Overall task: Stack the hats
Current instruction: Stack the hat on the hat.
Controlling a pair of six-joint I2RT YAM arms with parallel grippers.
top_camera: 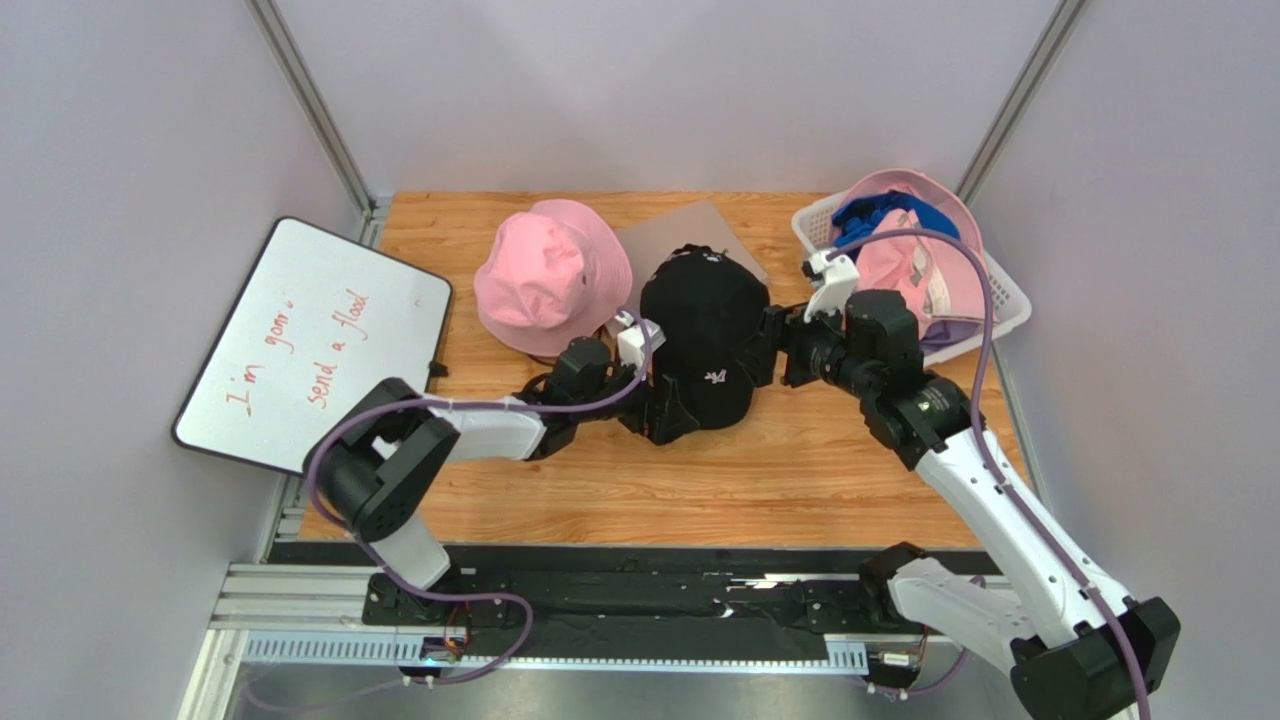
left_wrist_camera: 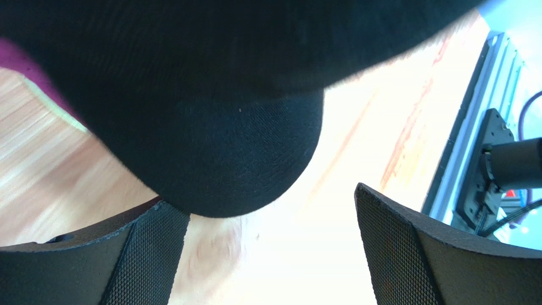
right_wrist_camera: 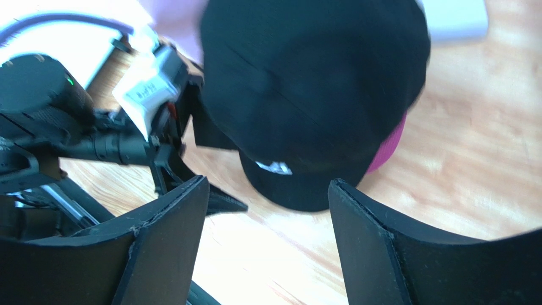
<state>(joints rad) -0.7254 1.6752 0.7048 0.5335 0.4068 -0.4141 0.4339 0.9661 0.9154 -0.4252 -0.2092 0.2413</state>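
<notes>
A black baseball cap [top_camera: 703,338] sits mid-table on top of a magenta hat, whose edge peeks out in the right wrist view [right_wrist_camera: 391,149]. My left gripper [top_camera: 649,387] is at the cap's left side, open; in its own view [left_wrist_camera: 270,248] the black brim [left_wrist_camera: 242,152] hangs just ahead of the fingers, and nothing is gripped. Open too, my right gripper [top_camera: 774,348] stands at the cap's right side; in its own view [right_wrist_camera: 267,210] the black cap shows between its fingers. A pink bucket hat [top_camera: 549,278] lies to the left of the cap.
A white mesh basket [top_camera: 1010,300] at the back right holds pink, blue and lavender hats [top_camera: 902,240]. A grey flat shape [top_camera: 684,233] lies behind the cap. A whiteboard [top_camera: 316,345] leans at the table's left edge. Walls close in the table.
</notes>
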